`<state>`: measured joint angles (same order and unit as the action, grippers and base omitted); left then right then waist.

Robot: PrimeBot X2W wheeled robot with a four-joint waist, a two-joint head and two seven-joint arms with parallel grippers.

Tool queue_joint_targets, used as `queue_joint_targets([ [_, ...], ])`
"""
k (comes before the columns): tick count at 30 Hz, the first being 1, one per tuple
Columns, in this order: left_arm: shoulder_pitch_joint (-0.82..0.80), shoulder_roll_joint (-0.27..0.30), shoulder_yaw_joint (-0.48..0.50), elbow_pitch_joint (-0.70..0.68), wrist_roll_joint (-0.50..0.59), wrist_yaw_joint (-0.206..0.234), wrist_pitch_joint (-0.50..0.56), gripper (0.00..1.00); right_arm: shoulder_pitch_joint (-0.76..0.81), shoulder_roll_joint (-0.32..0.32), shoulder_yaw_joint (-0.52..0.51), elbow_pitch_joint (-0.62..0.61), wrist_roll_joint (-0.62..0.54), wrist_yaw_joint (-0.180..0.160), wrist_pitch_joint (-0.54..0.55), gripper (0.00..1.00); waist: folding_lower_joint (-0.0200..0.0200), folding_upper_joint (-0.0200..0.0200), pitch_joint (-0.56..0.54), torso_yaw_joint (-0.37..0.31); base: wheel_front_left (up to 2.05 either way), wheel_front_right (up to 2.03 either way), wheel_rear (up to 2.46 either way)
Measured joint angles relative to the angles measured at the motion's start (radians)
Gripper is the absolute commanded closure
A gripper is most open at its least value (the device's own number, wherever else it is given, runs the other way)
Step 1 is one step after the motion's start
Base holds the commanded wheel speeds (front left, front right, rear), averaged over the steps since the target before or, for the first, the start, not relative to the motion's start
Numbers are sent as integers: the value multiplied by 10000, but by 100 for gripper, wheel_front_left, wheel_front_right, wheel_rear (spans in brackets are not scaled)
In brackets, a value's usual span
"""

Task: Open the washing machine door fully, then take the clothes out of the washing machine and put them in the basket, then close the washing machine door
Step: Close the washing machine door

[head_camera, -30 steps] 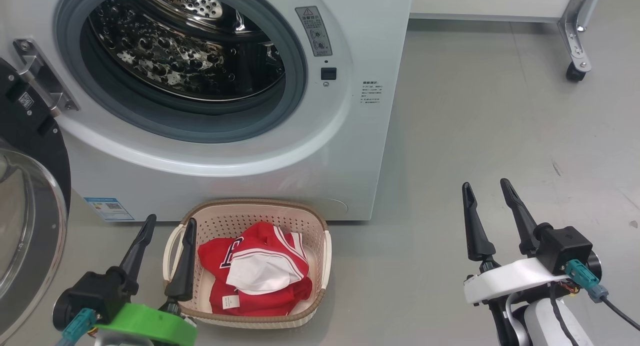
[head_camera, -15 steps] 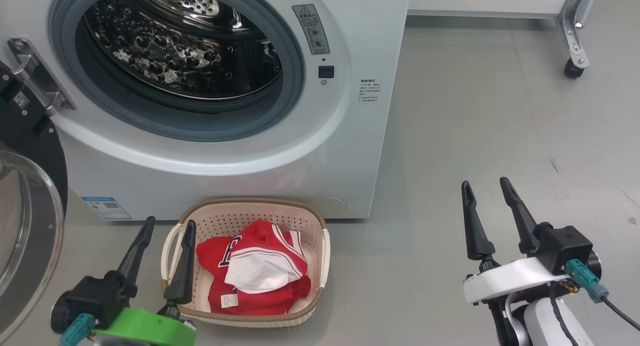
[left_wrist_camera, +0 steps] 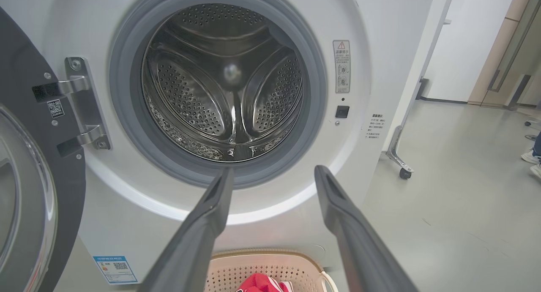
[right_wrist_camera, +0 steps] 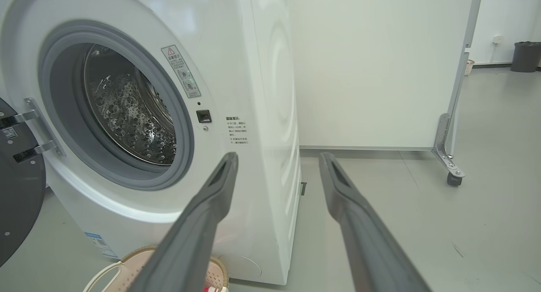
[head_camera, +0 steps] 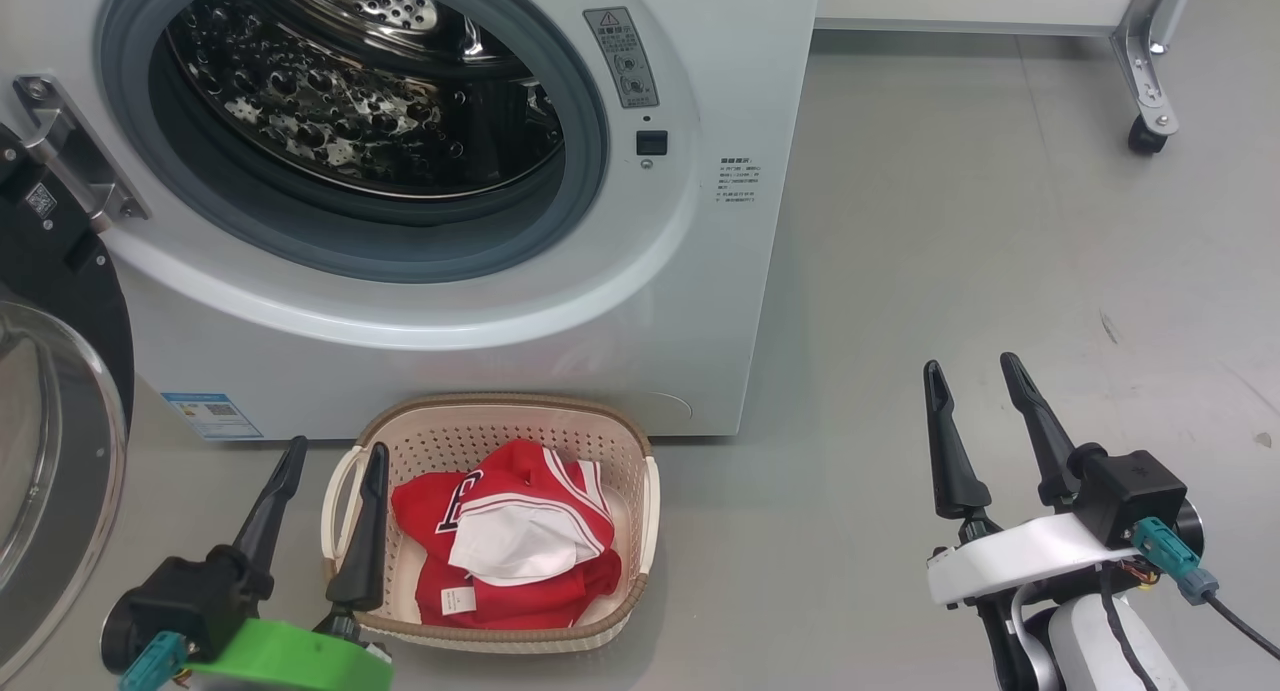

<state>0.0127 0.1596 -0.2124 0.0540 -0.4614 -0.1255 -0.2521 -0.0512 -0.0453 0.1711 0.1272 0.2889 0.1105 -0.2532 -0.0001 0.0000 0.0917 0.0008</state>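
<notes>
The left gripper (head_camera: 338, 447) hovers at the lower left of the head view. Its two dark fingers (head_camera: 268, 511) are spread apart and hold nothing, their tips just over the left end of the basket (head_camera: 500, 403). The right gripper (head_camera: 970, 363) hangs at the lower right, likewise spread and empty, over bare floor (head_camera: 1000, 221).

The washing machine door (head_camera: 55, 371) stands swung out along the left edge of the frame, hung on its hinge (head_camera: 70, 151) at the left of the opening. Its black rim and glass bowl run from that hinge down toward the lower left corner. It lies to the left of the left gripper and near it, while the right gripper sits across the whole frame from it. The left arm is therefore judged the nearer one for shutting it, and the push would have to sweep rightward, toward the opening in the washing machine (head_camera: 700, 271).

The drum (left_wrist_camera: 228, 80) looks empty in the left wrist view. The clothes (head_camera: 530, 531) lie heaped in the basket, which sits on the floor at the lower middle, just in front of the washer.

Counted: one washer, one door, one basket, two grippers, and one heap of clothes showing red fabric with one white piece on top. The number of red garments cannot be told.
</notes>
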Motion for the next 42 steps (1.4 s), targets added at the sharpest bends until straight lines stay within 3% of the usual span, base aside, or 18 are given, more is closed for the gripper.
queue_joint_targets([
  [22, 134, -94, 90, 23, -6, 0, 0, 0, 0, 0, 2, -12, 0, 2, 0, 0, 0, 0, 94, -35, -20, 20, 0],
  [42, 132, -113, 8, 36, 0, 0, 0, 0, -5, -2, 0, 4, 0, 10, 0, 0, 0, 0, 59, -24, -101, 101, 0],
])
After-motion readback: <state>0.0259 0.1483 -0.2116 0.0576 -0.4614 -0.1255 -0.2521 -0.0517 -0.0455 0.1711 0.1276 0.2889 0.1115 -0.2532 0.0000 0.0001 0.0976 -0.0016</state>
